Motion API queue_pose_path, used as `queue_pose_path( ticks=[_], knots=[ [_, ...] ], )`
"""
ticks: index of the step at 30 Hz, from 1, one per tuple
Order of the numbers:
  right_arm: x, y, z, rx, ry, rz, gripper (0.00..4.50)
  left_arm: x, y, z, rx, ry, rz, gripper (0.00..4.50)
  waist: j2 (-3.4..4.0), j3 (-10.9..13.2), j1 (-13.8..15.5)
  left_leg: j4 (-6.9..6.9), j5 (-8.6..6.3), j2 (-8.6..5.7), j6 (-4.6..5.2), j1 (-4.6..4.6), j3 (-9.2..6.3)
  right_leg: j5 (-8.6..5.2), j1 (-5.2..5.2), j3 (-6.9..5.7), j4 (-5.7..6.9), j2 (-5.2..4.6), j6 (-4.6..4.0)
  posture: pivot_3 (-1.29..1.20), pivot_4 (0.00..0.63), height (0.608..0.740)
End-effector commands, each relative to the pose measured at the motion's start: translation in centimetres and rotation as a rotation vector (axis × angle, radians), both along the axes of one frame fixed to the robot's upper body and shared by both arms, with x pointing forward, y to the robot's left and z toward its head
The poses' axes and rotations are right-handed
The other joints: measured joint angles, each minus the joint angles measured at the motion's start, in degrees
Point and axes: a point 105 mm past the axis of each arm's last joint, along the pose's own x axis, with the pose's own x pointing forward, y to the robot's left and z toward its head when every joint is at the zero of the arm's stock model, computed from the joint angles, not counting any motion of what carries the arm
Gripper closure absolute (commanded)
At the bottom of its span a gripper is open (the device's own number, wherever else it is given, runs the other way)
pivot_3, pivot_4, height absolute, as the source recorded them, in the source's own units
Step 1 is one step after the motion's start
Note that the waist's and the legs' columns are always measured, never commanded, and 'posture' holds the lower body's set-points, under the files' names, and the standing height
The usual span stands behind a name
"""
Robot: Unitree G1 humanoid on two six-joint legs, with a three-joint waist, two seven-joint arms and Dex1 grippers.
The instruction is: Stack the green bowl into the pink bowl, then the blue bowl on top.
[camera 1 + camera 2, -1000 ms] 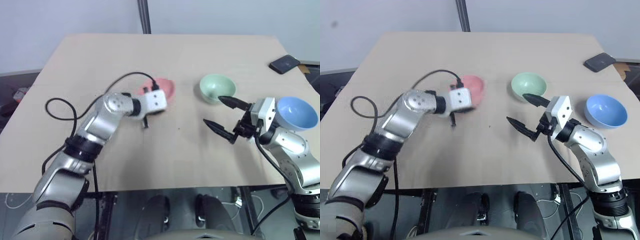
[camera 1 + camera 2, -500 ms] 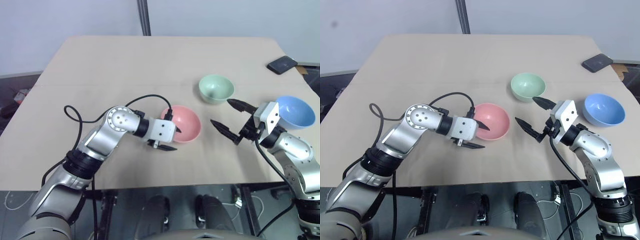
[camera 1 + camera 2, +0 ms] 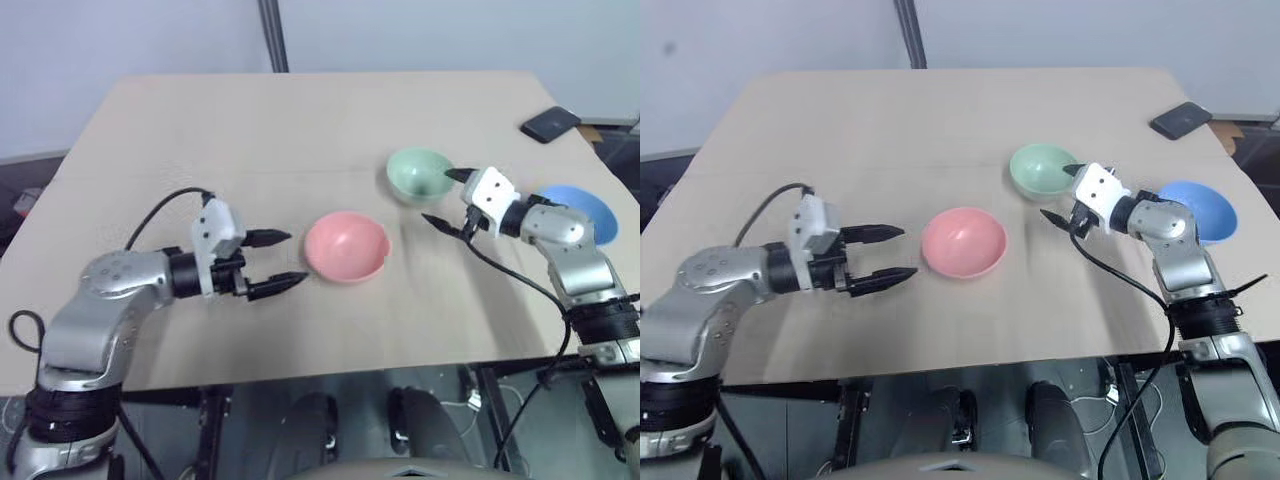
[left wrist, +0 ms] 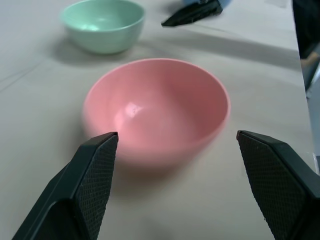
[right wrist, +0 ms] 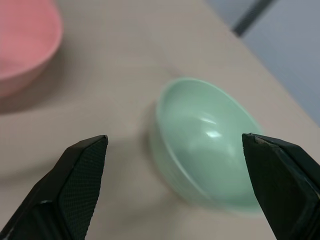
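The pink bowl sits upright mid-table, seen close in the left wrist view. My left gripper is open and empty, a short gap to the bowl's left, fingers pointing at it. The green bowl stands behind and to the right of the pink one. My right gripper is open at the green bowl's right side, one fingertip at its rim; the bowl lies between its fingers in the right wrist view. The blue bowl rests at the right, partly behind my right forearm.
A black phone lies at the table's far right corner. A dark pole rises behind the far edge. The table's right edge runs close to the blue bowl. A black cable loops over my left arm.
My left gripper drew the pink bowl nearer, opened, let it go and backed away to the left. My right gripper reached forward to the green bowl. The camera shifted slightly.
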Motion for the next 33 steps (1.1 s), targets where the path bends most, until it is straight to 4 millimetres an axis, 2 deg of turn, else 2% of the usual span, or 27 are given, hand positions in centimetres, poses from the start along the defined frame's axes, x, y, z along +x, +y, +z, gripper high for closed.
queue_pose_path(
  ticks=[1,4,8,9,11,12,13,15,16,19,21,24,27,30,33],
  knots=[
    [1.2,0.4,-0.9,-0.143,0.0,0.061,0.0,-1.3,0.1,1.6,-0.072,-0.053,-0.007,0.49,0.0,0.0,0.4,0.0,0.0,-0.03,0.0,0.0,0.0,-0.01,0.01,-0.01,-0.02,-0.05,-0.04,0.0,0.15,0.739],
    [2.4,0.1,-1.9,-0.232,0.013,0.056,0.0,-2.3,0.2,1.1,-0.082,-0.055,-0.002,0.49,0.0,0.0,0.4,0.0,-0.01,-0.11,0.01,-0.03,-0.09,-0.1,0.04,-0.13,-0.03,-0.18,-0.19,0.0,0.15,0.739],
    [3.1,0.0,-2.1,-0.274,0.016,0.067,0.89,-2.9,0.7,0.7,-0.106,-0.066,0.044,0.42,0.0,0.0,0.1,-0.03,-0.01,-0.16,0.0,-0.02,-0.09,-0.1,0.04,-0.13,-0.03,-0.24,-0.21,0.0,0.15,0.739],
    [3.2,-0.1,-1.9,-0.275,0.009,0.068,1.47,-2.9,0.8,0.7,-0.106,-0.072,0.058,0.42,0.01,0.0,0.2,-0.03,-0.01,-0.14,-0.01,-0.01,-0.11,-0.1,0.05,-0.15,-0.02,-0.23,-0.21,0.0,0.15,0.739],
    [3.3,-0.1,-1.7,-0.287,-0.009,0.071,2.25,-2.9,0.8,0.5,-0.109,-0.075,0.07,0.42,0.01,0.0,0.2,-0.03,0.0,-0.14,-0.02,0.01,-0.12,-0.1,0.07,-0.16,0.01,-0.24,-0.22,0.0,0.15,0.739],
    [3.4,-0.2,-1.5,-0.294,-0.025,0.07,2.89,-2.9,0.8,0.4,-0.105,-0.078,0.075,0.42,0.02,0.0,0.1,-0.03,0.0,-0.14,-0.02,0.02,-0.12,-0.1,0.08,-0.16,0.0,-0.24,-0.22,0.0,0.15,0.739],
    [3.5,-0.1,-1.4,-0.301,-0.039,0.071,3.26,-2.9,0.7,0.3,-0.104,-0.078,0.076,0.42,0.02,0.0,0.1,-0.03,0.0,-0.14,-0.02,0.02,-0.11,-0.1,0.08,-0.16,0.0,-0.24,-0.22,0.0,0.15,0.739],
    [3.5,0.2,-0.6,-0.282,-0.069,0.081,4.28,-2.6,0.8,0.0,-0.107,-0.081,0.087,0.42,0.04,0.0,0.0,-0.03,-0.01,-0.14,-0.02,0.02,-0.09,-0.1,0.06,-0.15,0.0,-0.25,-0.22,0.0,0.15,0.739],
    [3.4,0.4,-0.3,-0.267,-0.076,0.092,4.42,-2.4,0.9,-0.1,-0.108,-0.083,0.101,0.42,0.05,0.0,0.0,-0.03,-0.01,-0.14,-0.03,0.02,-0.09,-0.1,0.06,-0.15,0.0,-0.25,-0.22,0.0,0.15,0.739],
    [3.2,0.8,0.8,-0.224,-0.106,0.109,4.42,-1.5,1.4,-0.2,-0.12,-0.092,0.148,0.42,0.06,0.0,-0.1,-0.04,-0.01,-0.14,-0.03,0.02,-0.1,-0.1,0.06,-0.16,0.01,-0.25,-0.22,0.0,0.15,0.739],
    [2.4,1.6,2.5,-0.167,-0.148,0.162,4.42,-0.8,1.7,-0.2,-0.131,-0.1,0.175,0.42,0.16,0.1,0.0,-0.04,-0.01,-0.13,-0.03,0.02,-0.1,-0.09,0.06,-0.16,0.01,-0.25,-0.22,0.0,0.15,0.739],
    [-1.2,4.0,4.8,-0.039,-0.148,0.341,4.42,0.0,2.2,-0.2,-0.129,-0.112,0.196,0.42,0.2,0.1,0.1,-0.05,-0.01,-0.13,-0.03,0.0,-0.12,0.0,0.05,-0.19,0.02,-0.27,-0.07,0.0,0.15,0.739],
    [-6.2,6.8,6.0,0.045,-0.077,0.514,4.42,0.5,2.6,-0.6,-0.122,-0.106,0.209,0.42,0.2,0.1,0.3,-0.12,-0.02,-0.11,-0.03,-0.03,-0.21,0.03,0.05,-0.27,-0.02,-0.42,-0.01,0.0,0.15,0.739],
    [-9.6,8.5,5.5,0.046,0.027,0.594,4.42,0.8,2.5,-0.8,-0.122,-0.103,0.205,0.42,0.21,0.1,0.3,-0.15,-0.03,-0.12,-0.03,-0.05,-0.21,0.03,0.01,-0.33,0.0,-0.65,-0.01,0.0,0.15,0.739],
    [-10.9,9.4,4.4,-0.006,0.086,0.616,4.42,0.9,2.1,-0.9,-0.123,-0.103,0.186,0.42,0.2,0.1,0.3,-0.14,-0.04,-0.14,-0.03,-0.02,-0.2,-0.08,0.02,-0.35,0.0,-0.71,-0.2,0.0,0.15,0.739]
  ],
)
